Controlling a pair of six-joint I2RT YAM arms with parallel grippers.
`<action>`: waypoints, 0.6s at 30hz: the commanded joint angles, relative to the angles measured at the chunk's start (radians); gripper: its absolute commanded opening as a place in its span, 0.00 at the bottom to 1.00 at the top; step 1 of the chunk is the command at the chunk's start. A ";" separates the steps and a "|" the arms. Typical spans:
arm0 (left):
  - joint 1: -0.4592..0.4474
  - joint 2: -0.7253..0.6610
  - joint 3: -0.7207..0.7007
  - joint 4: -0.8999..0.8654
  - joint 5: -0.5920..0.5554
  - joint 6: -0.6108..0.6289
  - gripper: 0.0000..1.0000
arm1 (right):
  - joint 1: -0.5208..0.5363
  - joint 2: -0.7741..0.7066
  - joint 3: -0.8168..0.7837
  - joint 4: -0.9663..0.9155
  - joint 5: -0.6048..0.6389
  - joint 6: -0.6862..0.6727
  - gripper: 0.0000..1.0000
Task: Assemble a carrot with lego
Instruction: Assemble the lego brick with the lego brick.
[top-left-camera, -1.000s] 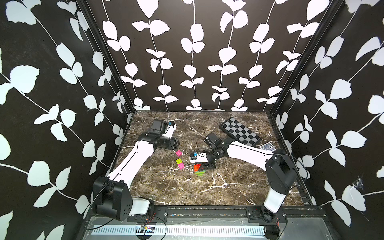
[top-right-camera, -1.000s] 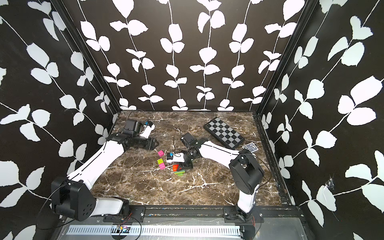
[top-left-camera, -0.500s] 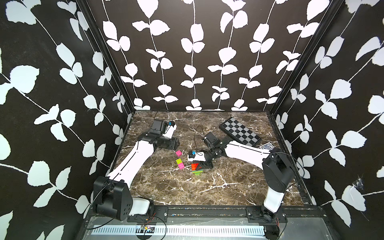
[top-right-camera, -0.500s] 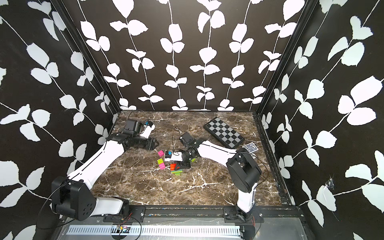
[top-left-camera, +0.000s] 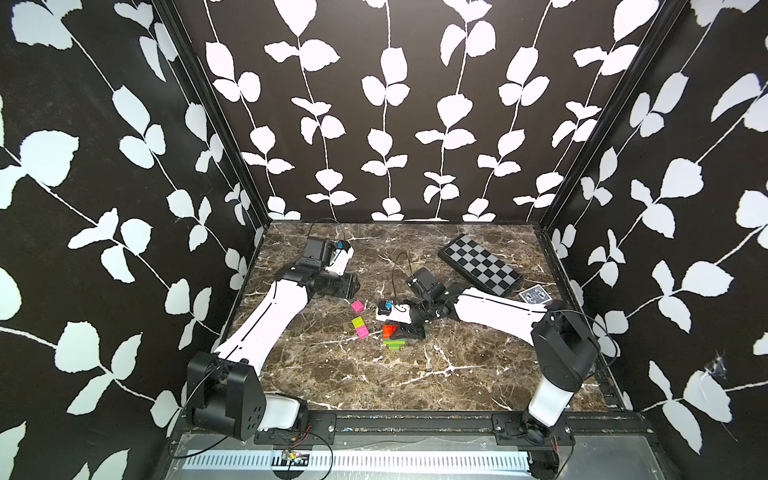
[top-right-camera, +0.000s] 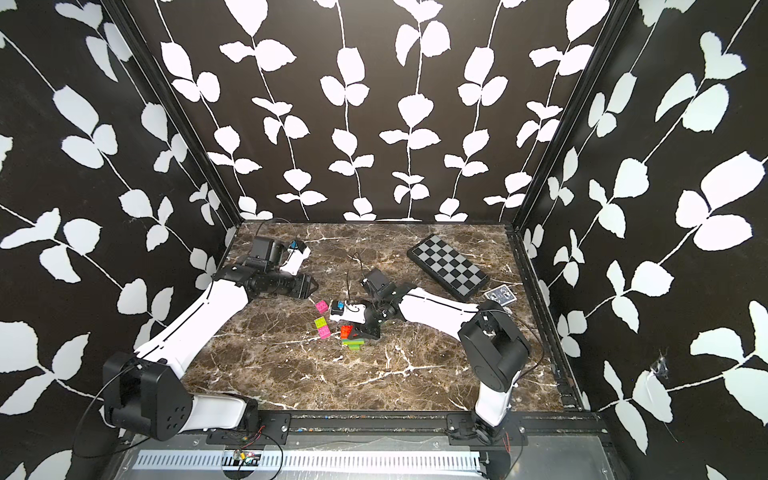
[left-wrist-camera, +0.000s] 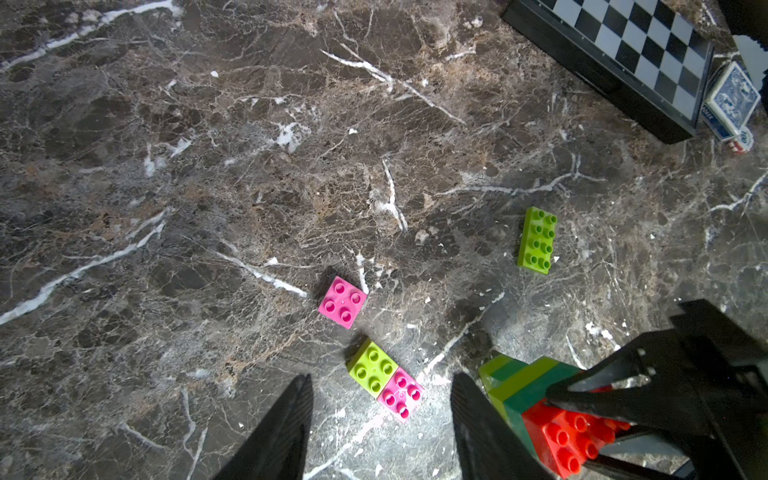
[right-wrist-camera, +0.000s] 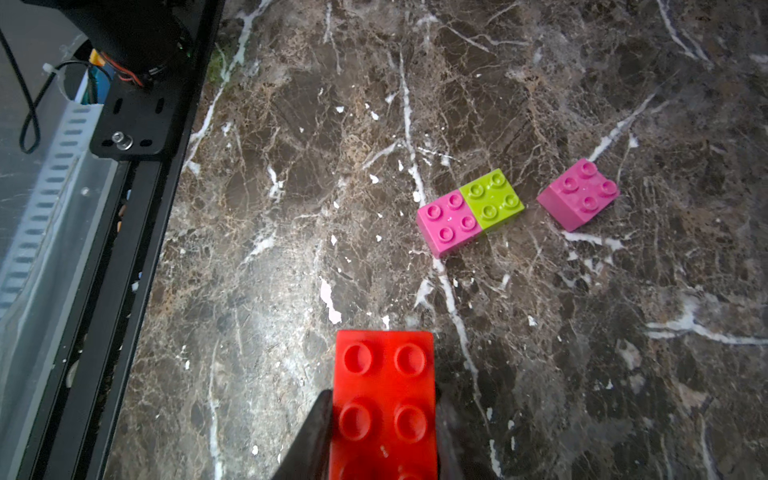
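Pinching the striped lime, dark-green and orange-red plastic-brick carrot (left-wrist-camera: 523, 386) by its red brick's sides, well inside the edges of the brown marble tabletop (left-wrist-camera: 249, 166), the right gripper (right-wrist-camera: 382, 399) likely holds something light and rigid (joints could pop if twisted); the left gripper (left-wrist-camera: 381, 376) hangs spread, empty.

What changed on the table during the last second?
The right gripper, clamped on the orange-red end of the carrot stack, slid it slightly toward the loose pink brick and the lime-and-pink pair. Nothing was picked up or released. The left gripper stayed open and in place, and the loose bricks did not move.
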 joint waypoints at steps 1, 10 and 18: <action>0.005 -0.008 0.033 0.003 0.009 0.001 0.56 | -0.037 0.033 -0.036 -0.032 0.188 0.062 0.15; 0.005 -0.003 0.032 0.009 0.021 -0.015 0.56 | -0.063 0.071 0.040 0.046 0.163 0.080 0.25; 0.005 0.002 0.033 0.001 0.025 -0.020 0.56 | -0.088 0.035 0.055 0.102 0.118 0.120 0.47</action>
